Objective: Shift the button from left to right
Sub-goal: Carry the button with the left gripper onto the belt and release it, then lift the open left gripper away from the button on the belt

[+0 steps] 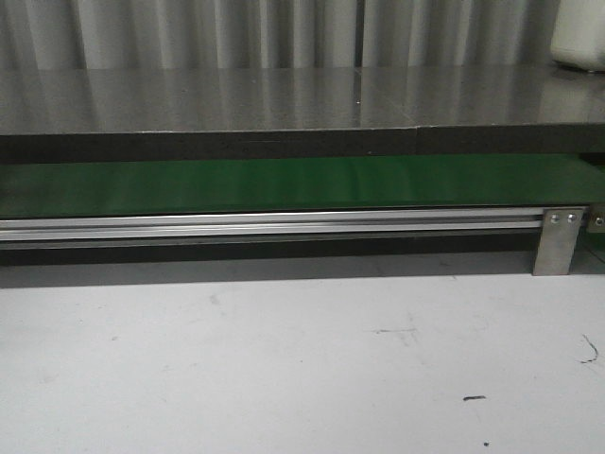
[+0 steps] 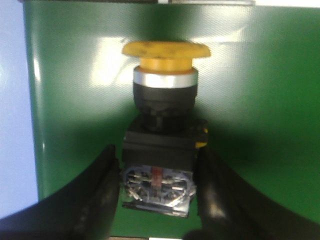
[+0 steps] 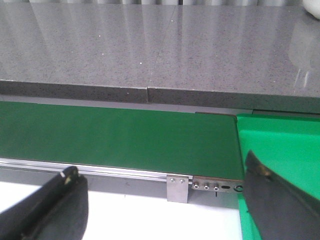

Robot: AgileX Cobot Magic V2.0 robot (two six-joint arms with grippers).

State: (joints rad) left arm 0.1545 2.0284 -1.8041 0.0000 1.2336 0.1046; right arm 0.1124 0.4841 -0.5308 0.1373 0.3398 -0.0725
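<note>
Left gripper (image 2: 156,192) clamped on button (image 2: 162,125): fingers (image 2: 102,192) press black body's sides, clear contact block low between them, silver collar and flat orange cap beyond. Green belt (image 2: 260,100) behind. Right gripper (image 3: 165,200) apart, empty; past it rail (image 3: 125,172), belt, grey counter (image 3: 150,45).

One button (image 2: 163,115), one green belt (image 1: 284,184), two grippers (image 2: 159,192), one metal bracket (image 1: 559,240)

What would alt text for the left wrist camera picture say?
A push-button with an orange cap and black body lies on a green belt, between the two black fingers of the left gripper. The fingers sit close beside its body; actual contact is unclear.
</note>
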